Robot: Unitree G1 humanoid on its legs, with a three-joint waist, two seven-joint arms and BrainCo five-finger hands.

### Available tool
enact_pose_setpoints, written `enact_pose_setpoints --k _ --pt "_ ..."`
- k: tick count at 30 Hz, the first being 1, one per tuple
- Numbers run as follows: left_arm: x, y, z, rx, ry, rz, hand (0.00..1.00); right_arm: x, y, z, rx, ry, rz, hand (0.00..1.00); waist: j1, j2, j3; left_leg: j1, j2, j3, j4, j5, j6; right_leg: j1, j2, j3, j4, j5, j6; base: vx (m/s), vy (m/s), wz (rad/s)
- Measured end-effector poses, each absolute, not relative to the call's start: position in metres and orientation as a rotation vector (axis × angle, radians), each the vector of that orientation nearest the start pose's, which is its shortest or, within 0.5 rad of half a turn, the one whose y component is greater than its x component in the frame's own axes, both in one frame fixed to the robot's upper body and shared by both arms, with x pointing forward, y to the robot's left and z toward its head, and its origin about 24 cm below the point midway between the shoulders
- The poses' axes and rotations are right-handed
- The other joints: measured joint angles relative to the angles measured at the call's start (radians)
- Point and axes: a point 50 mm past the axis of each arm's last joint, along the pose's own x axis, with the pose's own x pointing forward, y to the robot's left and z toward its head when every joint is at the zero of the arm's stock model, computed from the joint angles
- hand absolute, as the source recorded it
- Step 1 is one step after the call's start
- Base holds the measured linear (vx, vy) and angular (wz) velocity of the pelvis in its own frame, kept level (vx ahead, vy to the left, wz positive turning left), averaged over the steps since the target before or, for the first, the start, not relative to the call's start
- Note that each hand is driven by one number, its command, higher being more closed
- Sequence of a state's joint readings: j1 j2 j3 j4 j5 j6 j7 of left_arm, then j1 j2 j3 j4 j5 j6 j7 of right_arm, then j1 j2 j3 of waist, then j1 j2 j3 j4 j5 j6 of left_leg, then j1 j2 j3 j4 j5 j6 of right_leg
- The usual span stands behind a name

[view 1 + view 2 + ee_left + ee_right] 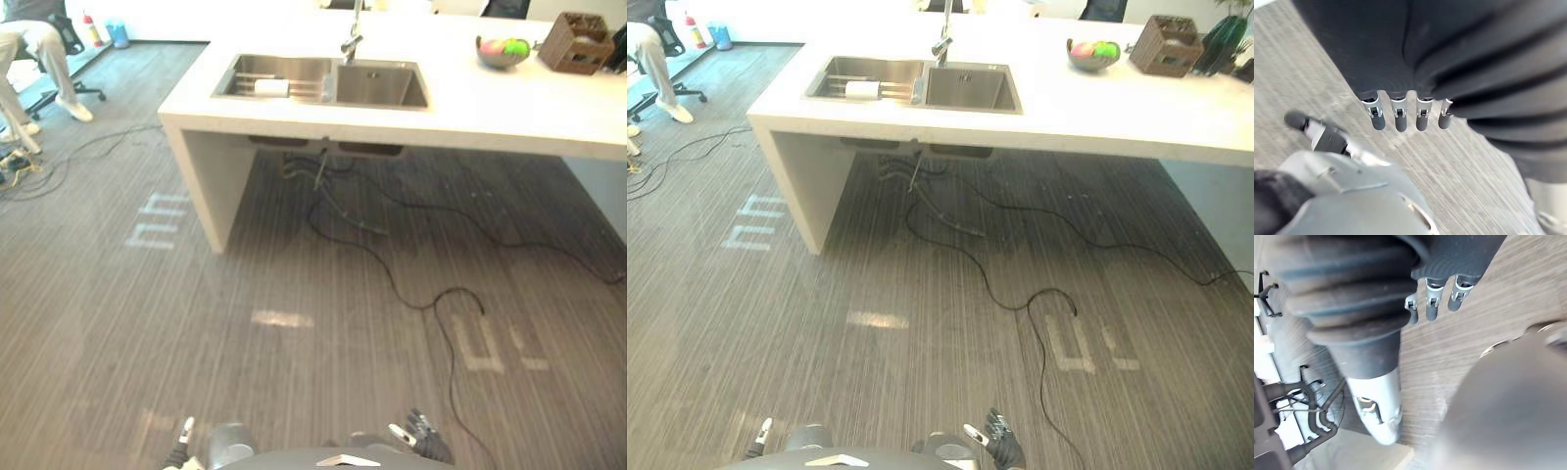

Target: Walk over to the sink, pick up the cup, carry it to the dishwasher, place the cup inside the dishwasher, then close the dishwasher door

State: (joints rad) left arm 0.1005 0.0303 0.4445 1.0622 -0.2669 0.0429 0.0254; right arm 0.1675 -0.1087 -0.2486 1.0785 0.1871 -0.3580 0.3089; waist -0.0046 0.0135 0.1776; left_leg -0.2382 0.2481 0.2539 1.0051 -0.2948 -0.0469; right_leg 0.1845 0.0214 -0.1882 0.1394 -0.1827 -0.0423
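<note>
Approach step: cup point(271, 87) lies in sink point(380, 90) well ahead; left hand point(1399, 116) and right hand point(423, 439) released, empty; walk closer next

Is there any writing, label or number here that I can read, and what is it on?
No text reads clearly anywhere.
Bottle by the far wall: any label is too small to read.
Pale shapes on the carpet: they spell no word.
</note>
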Motion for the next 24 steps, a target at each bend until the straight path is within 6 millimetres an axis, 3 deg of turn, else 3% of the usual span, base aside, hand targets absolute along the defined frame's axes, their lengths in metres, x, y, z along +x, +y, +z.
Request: enact_pose_setpoints --k 2,3,4,5,6,7,8,9,10,11,12,13,14,15,16,17,18,19,20,22,24 --pt "0.085 0.215 -0.161 -0.279 1.075 0.549 0.0 0.097 -0.218 -0.142 0.245 0.734 -0.151 0.0 0.012 -0.007 0.009 -0.079 -0.072 0.179 -0.329 0.024 0.023 0.062 -0.04 0.012 -0.049 -0.006 0.009 0.52 0.065 -0.41" --pt "0.088 0.214 -0.16 -0.241 1.07 0.536 0.0 0.101 -0.218 -0.14 0.243 0.714 -0.149 0.0 0.018 -0.008 0.009 -0.088 -0.094 0.216 -0.444 0.063 0.021 0.077 -0.056 0.011 -0.058 -0.017 0.021 0.55 0.131 -0.57" --pt "0.092 0.212 -0.158 -0.169 1.066 0.513 0.0 0.107 -0.217 -0.136 0.239 0.672 -0.142 0.0 0.028 -0.003 0.011 -0.094 -0.117 0.257 -0.642 0.145 0.007 0.114 -0.075 0.013 -0.086 -0.045 0.044 0.54 0.184 -0.7" --pt "0.091 0.213 -0.158 -0.122 1.058 0.522 0.0 0.11 -0.214 -0.134 0.236 0.65 -0.131 0.0 0.034 0.009 0.013 -0.108 -0.107 0.263 -0.738 0.175 0.015 0.163 -0.076 0.02 -0.112 -0.088 0.075 0.65 0.247 -0.66" --pt "0.089 0.211 -0.158 -0.11 1.058 0.526 0.0 0.111 -0.212 -0.134 0.234 0.652 -0.121 0.0 0.032 0.014 0.017 -0.113 -0.096 0.26 -0.733 0.219 0.053 0.188 -0.073 0.029 -0.113 -0.112 0.083 0.56 0.264 -0.38" --pt "0.088 0.211 -0.158 -0.104 1.059 0.528 0.0 0.111 -0.211 -0.134 0.235 0.651 -0.12 0.0 0.033 0.014 0.017 -0.113 -0.096 0.258 -0.726 0.231 0.063 0.191 -0.074 0.031 -0.113 -0.119 0.084 0.47 0.228 -0.03" --pt "0.095 0.219 -0.152 -0.019 0.994 0.534 0.0 0.105 -0.198 -0.139 0.255 0.677 -0.106 0.0 0.031 -0.019 0.008 -0.116 -0.121 0.26 -0.655 0.288 0.139 0.208 -0.11 0.051 -0.051 -0.159 0.047 0.7 0.382 0.27" --pt "0.11 0.222 -0.146 0.075 0.916 0.511 0.0 0.106 -0.19 -0.14 0.248 0.692 -0.096 0.0 0.026 -0.038 0.005 -0.13 -0.15 0.265 -0.632 0.266 0.172 0.169 -0.137 0.08 0.026 -0.143 0.027 0.47 0.271 0.39" --pt "0.116 0.221 -0.143 0.11 0.889 0.488 0.0 0.106 -0.189 -0.141 0.243 0.696 -0.091 0.0 0.025 -0.041 0.006 -0.134 -0.163 0.265 -0.627 0.255 0.187 0.153 -0.144 0.093 0.061 -0.136 0.025 0.65 0.411 0.72" --pt "0.13 0.218 -0.138 0.202 0.832 0.433 0.0 0.106 -0.188 -0.142 0.233 0.709 -0.084 0.0 0.012 -0.041 0.005 -0.14 -0.181 0.266 -0.582 0.222 0.217 0.129 -0.158 0.107 0.161 -0.111 0.058 0.41 0.252 0.66" --pt "0.134 0.216 -0.136 0.24 0.814 0.411 0.0 0.106 -0.188 -0.142 0.234 0.713 -0.09 0.0 0.006 -0.046 0.002 -0.135 -0.195 0.264 -0.568 0.198 0.222 0.119 -0.167 0.118 0.212 -0.099 0.075 0.7 0.427 0.77" --pt "0.143 0.212 -0.132 0.33 0.765 0.378 0.0 0.101 -0.19 -0.145 0.237 0.738 -0.114 0.0 0.002 -0.061 -0.005 -0.101 -0.234 0.265 -0.578 0.165 0.228 0.078 -0.197 0.138 0.345 -0.053 0.146 0.47 0.29 0.46" --pt "0.149 0.209 -0.129 0.369 0.731 0.362 0.0 0.098 -0.192 -0.146 0.238 0.748 -0.127 0.0 0.0 -0.066 -0.008 -0.076 -0.254 0.265 -0.595 0.155 0.234 0.051 -0.21 0.152 0.433 -0.011 0.191 0.44 0.288 0.34" --pt "0.155 0.204 -0.126 0.426 0.694 0.338 0.0 0.095 -0.194 -0.148 0.24 0.765 -0.141 0.0 -0.001 -0.071 -0.009 -0.025 -0.283 0.266 -0.638 0.152 0.23 -0.012 -0.217 0.185 0.589 0.078 0.268 0.28 0.214 0.11" --pt "0.163 0.198 -0.118 0.487 0.623 0.314 0.0 0.093 -0.199 -0.148 0.248 0.768 -0.165 0.0 -0.006 -0.072 -0.009 0.055 -0.315 0.267 -0.721 0.155 0.224 -0.122 -0.221 0.205 0.855 0.156 0.294 0.28 0.251 0.02" --pt "0.175 0.19 -0.107 0.537 0.526 0.292 0.0 0.092 -0.207 -0.147 0.228 0.766 -0.174 0.0 -0.013 -0.057 -0.014 0.135 -0.339 0.267 -0.822 0.159 0.212 -0.23 -0.243 0.145 1.087 0.182 0.231 0.24 0.249 -0.04" --pt "0.183 0.186 -0.099 0.555 0.466 0.281 0.0 0.09 -0.211 -0.147 0.219 0.771 -0.179 0.0 -0.018 -0.049 -0.018 0.174 -0.343 0.273 -0.865 0.135 0.166 -0.284 -0.256 0.105 1.168 0.184 0.166 0.25 0.237 -0.02" --pt "0.201 0.184 -0.076 0.598 0.323 0.288 0.0 0.085 -0.21 -0.148 0.228 0.778 -0.188 0.0 -0.029 -0.074 -0.021 0.188 -0.317 0.26 -0.738 0.096 0.216 -0.387 -0.353 0.028 1.281 0.16 0.04 0.38 0.092 -0.24" --pt "0.218 0.181 -0.053 0.636 0.192 0.3 0.0 0.084 -0.217 -0.147 0.223 0.773 -0.214 0.0 -0.028 -0.041 -0.013 0.216 -0.281 0.198 -0.712 0.071 0.197 -0.467 -0.414 -0.025 1.333 0.132 -0.003 0.42 0.02 -0.35" --pt "0.236 0.188 -0.027 0.684 0.08 0.328 0.0 0.085 -0.221 -0.146 0.245 0.769 -0.243 0.0 -0.053 -0.037 -0.017 0.301 -0.287 0.213 -0.787 0.087 0.201 -0.536 -0.437 -0.078 1.219 0.096 -0.019 0.38 -0.023 -0.31" --pt "0.255 0.187 0.005 0.695 -0.039 0.33 0.0 0.075 -0.219 -0.147 0.265 0.777 -0.265 0.0 -0.066 -0.032 -0.017 0.35 -0.288 0.202 -0.848 0.094 0.191 -0.547 -0.403 -0.162 0.98 0.068 0.007 0.36 0.014 0.09"
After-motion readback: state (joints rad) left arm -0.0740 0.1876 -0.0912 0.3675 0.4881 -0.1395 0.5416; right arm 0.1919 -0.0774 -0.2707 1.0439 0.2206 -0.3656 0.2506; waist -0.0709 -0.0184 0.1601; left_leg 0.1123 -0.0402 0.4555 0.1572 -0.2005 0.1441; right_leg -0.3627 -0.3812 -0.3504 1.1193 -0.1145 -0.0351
